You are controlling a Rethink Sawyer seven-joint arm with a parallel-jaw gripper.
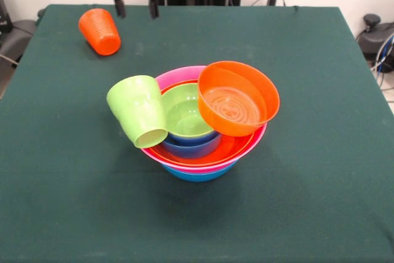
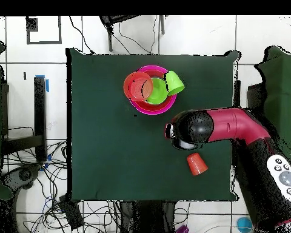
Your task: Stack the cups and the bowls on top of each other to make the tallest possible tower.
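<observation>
Dark green table cloth. Ribbed orange cup; plain lime-green cup. Blue, pink and orange wide bowls; smaller blue, lime-green and orange bowls. Red and black arm.

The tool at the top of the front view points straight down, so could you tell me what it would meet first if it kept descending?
Most likely bare green tablecloth. The tool hangs open, and the orange cup lies on its side apart from it, probably just off that line, though depth is uncertain.
</observation>
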